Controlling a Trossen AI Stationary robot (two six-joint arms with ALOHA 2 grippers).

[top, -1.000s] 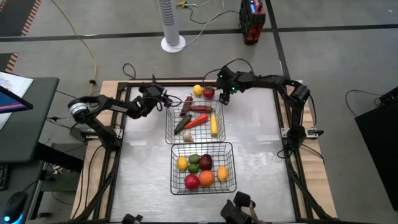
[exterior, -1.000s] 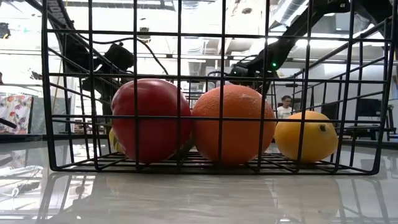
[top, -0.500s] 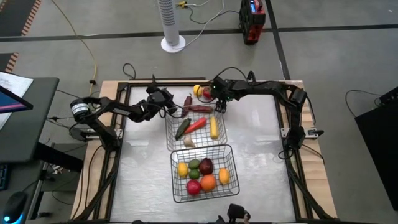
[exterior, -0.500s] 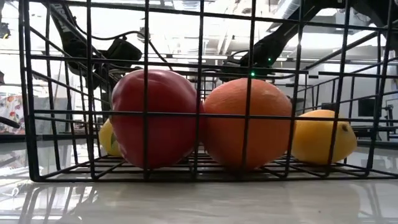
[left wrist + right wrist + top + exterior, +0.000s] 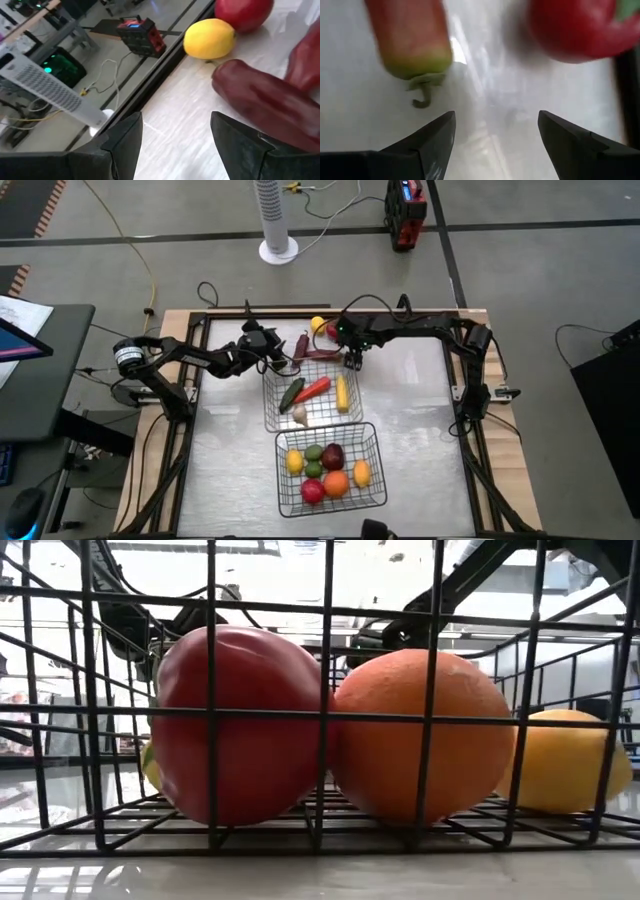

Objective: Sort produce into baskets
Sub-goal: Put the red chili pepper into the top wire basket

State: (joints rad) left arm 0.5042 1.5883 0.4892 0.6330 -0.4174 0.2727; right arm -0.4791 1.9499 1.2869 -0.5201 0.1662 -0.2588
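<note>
A grey and a black wire basket stand in line mid-table. The far basket holds a cucumber, red pepper, corn and garlic. The near basket holds lemons, limes, an apple and an orange. A lemon, a red fruit, a dark red pepper and a red pepper lie on the table beyond the far basket. My left gripper is open at that basket's far left corner. My right gripper is open over its far rim. My left gripper is beside the far basket's far left corner; I cannot tell whether it touches the wire. My right gripper points down at the far basket's far rim; I cannot tell whether it touches the wire or the red pepper.
Bare table lies to the left and right of the baskets. A wooden frame edges the table. Beyond the far edge, on the floor, stand a white tower fan and a red device.
My right gripper has gone toward the table's left and near edge, from beside the red fruit to the far basket's far rim. My left gripper has gone a little right, toward the peppers. Both baskets, with their contents, have slid toward the near edge; the loose produce stayed.
</note>
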